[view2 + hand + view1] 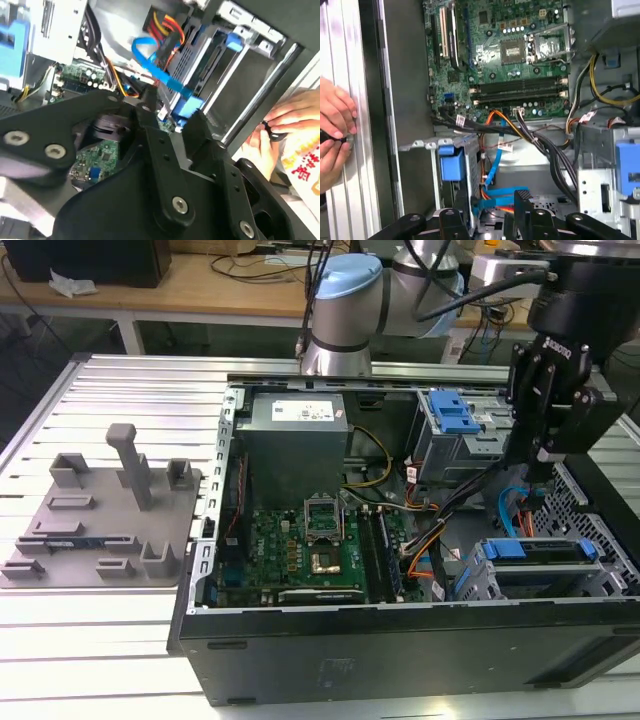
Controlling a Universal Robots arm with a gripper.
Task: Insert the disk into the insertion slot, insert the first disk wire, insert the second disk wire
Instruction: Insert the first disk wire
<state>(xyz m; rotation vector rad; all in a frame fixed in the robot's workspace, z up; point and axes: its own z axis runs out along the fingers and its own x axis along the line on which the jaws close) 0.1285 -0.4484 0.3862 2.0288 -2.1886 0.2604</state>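
While the hand hangs over the open computer case on the exterior view's right, its fingers are still open beside the plug of the blue wire. The disk already sits in the insertion slot. It lies just below the hand, on the near side, with its long side running left to right.
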